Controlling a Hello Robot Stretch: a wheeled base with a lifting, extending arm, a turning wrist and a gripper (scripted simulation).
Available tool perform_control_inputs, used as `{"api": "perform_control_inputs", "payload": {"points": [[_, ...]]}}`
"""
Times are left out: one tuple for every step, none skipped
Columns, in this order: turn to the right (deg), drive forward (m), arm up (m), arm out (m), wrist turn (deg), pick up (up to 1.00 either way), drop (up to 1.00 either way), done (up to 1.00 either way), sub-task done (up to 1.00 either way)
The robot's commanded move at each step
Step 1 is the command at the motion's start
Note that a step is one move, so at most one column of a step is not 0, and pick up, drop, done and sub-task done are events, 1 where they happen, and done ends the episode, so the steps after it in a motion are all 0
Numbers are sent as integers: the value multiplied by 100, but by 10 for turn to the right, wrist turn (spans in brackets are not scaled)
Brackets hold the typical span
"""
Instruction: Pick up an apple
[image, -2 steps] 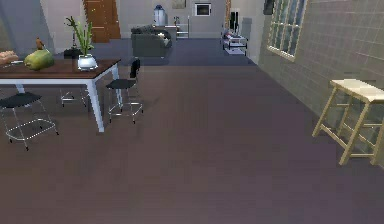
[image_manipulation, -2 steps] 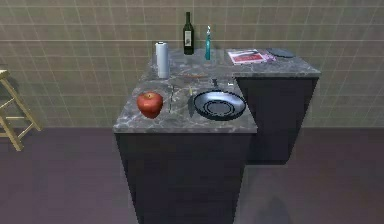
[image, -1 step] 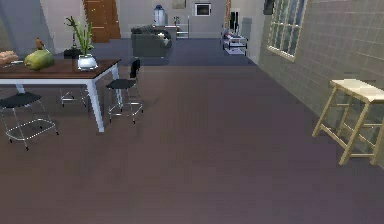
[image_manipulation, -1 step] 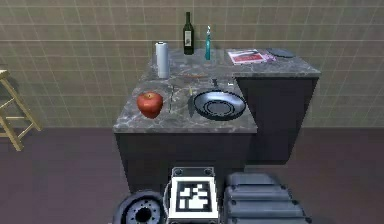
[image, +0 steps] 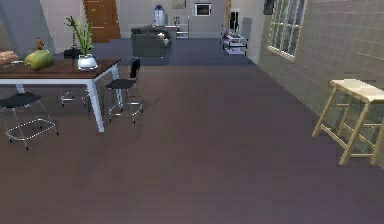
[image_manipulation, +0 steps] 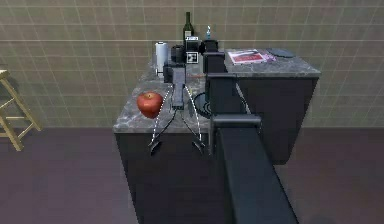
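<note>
- Apple (image_manipulation: 150, 101), red and round, sits on the counter (image_manipulation: 135, 120) near its left front corner.
- Gripper (image_manipulation: 180, 140) is just right of it, so the reach goes left.
- Whether the claw holds anything cannot be told.

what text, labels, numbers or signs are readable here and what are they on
No text can be read.
Dark bottle on the counter: any label is too small to read.
Flat red and white thing on the counter: any print is too blurred to read.
</note>
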Motion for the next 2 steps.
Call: {"api": "perform_control_inputs", "payload": {"points": [[0, 0, 0, 0, 450, 0, 0, 0, 0], [0, 0, 0, 0, 450, 0, 0, 0, 0]]}}
